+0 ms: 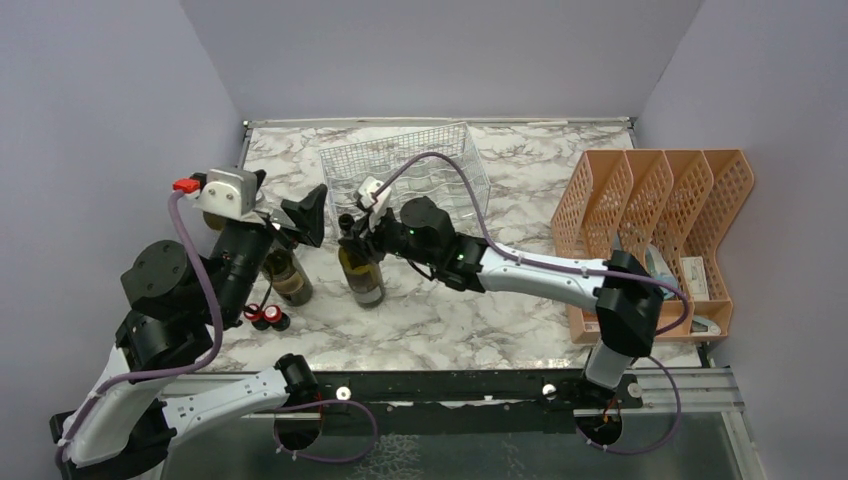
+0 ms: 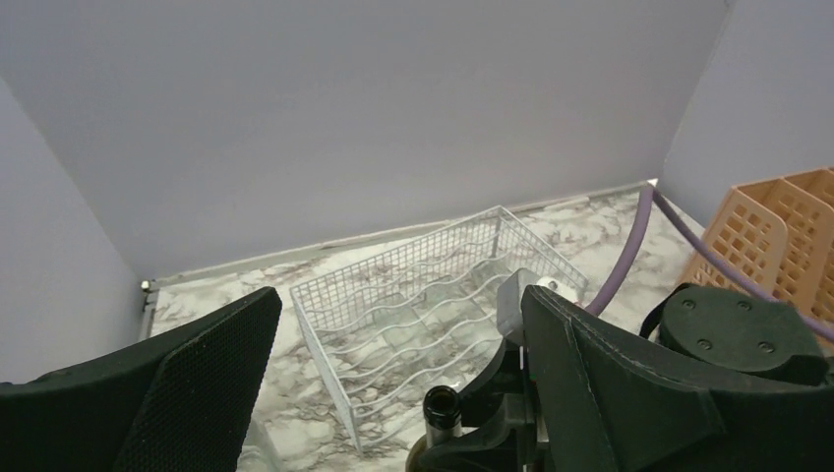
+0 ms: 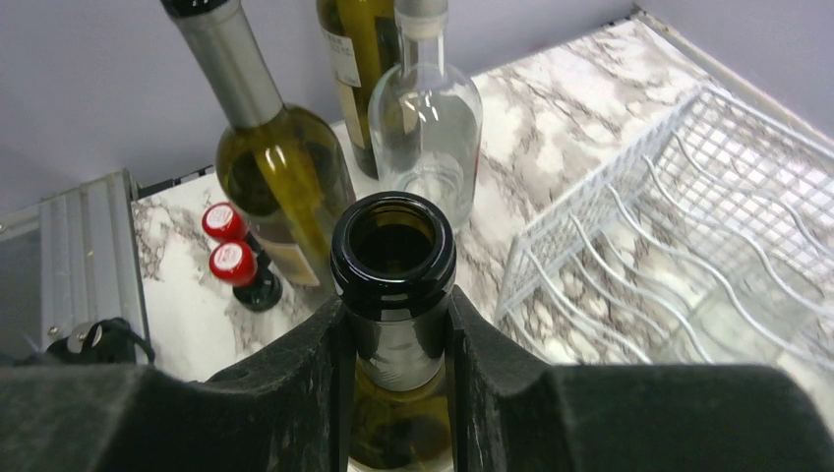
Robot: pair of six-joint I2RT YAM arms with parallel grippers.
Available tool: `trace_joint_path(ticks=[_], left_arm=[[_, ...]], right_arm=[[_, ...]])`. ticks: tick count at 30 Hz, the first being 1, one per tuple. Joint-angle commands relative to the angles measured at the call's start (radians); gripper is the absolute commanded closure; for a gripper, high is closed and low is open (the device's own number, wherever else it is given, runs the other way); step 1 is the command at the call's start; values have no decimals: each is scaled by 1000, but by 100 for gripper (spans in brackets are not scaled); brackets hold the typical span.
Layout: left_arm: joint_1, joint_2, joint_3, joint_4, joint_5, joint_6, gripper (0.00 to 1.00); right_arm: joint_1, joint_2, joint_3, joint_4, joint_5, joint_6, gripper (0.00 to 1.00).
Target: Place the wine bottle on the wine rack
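Observation:
A green wine bottle [image 1: 363,278] with an open dark mouth stands upright on the marble table, in front of the white wire wine rack [image 1: 405,170]. My right gripper [image 1: 358,238] is shut on its neck; in the right wrist view my gripper [image 3: 395,313] clamps the bottle [image 3: 393,246] just below the lip. My left gripper [image 1: 290,222] is open and empty, hovering to the left above another bottle. In the left wrist view the open gripper [image 2: 398,305] frames the empty rack [image 2: 433,295] and the held bottle's mouth [image 2: 443,403].
A silver-capped green bottle [image 3: 275,167], a clear glass bottle [image 3: 428,118] and a third bottle [image 3: 359,49] stand left of the held one. Two small red-capped bottles [image 1: 262,316] sit near the front edge. An orange perforated divider tray [image 1: 655,220] stands at the right.

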Motion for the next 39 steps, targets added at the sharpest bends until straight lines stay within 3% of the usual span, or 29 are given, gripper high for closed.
trace_joint_path(ticks=[1, 12, 18, 22, 33, 39], left_arm=[[-3, -5, -80, 21, 140, -75, 1], [-3, -67, -413, 183, 445, -175, 1], [-3, -78, -663, 399, 667, -267, 1], [-3, -22, -770, 520, 701, -320, 1], [-3, 130, -892, 793, 872, -308, 1], [-3, 197, -885, 816, 926, -290, 1]], right_arm=[[8, -179, -119, 113, 63, 57, 96], [7, -566, -429, -7, 243, 186, 99], [7, -702, -439, -191, 450, 293, 99], [7, -755, -429, -275, 574, 359, 99], [7, -838, -359, -426, 622, 449, 99], [7, -903, -368, -370, 468, 360, 99]])
